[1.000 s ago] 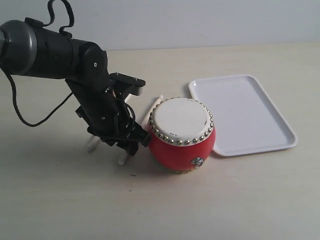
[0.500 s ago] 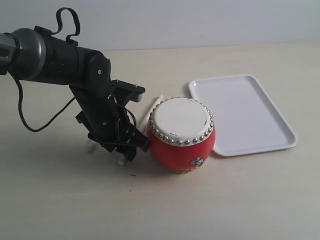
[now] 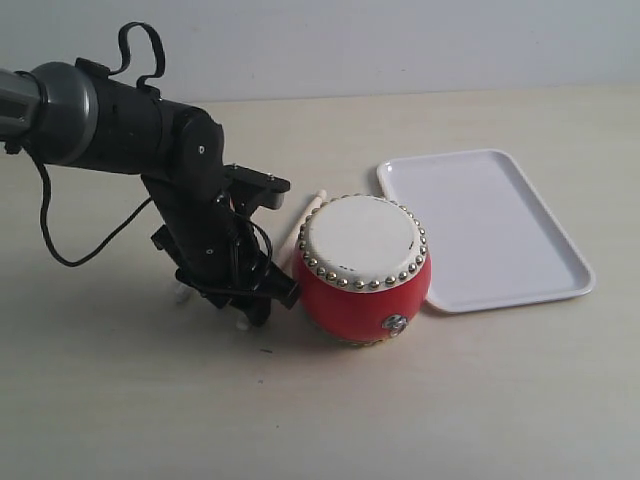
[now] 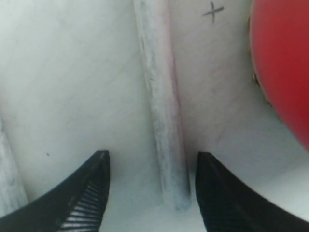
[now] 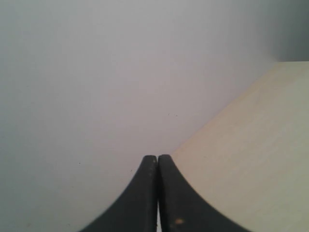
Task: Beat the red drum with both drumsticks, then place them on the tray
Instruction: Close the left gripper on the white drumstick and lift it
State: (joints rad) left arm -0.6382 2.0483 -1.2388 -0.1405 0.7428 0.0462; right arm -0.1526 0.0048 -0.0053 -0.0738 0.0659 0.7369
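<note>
Right, your left gripper [image 4: 150, 155] is down low over the pale beige table [image 3: 450, 400], just left of the small barrel-shaped glossy red drum [image 3: 365, 275] in the exterior view. Its black fingers [image 4: 84, 198] are spread wide. One thin pale cream wooden drumstick [image 4: 161, 111] lies flat on the table between them, with its blunt end toward the wrist camera. Neither finger touches that stick; a sliver of table shows on both sides, narrower on the drum's side. The second cream drumstick [image 4: 6, 186] peeks in outside the other finger, also flat on the table. A small pencilled cross [image 4: 213, 10] marks the table between stick and drum.

From outside, the drum stands upright with its white studded skin on top. The flat white rectangular plastic tray [image 3: 500, 280] lies just to its right; whether they touch, you can't tell. One stick's far tip pokes out past the arm, beside the drum's rim.

Your right gripper [image 5: 158, 162] shows only in its own wrist view, its fingers pressed tight together, facing a grey wall and a strip of table.
</note>
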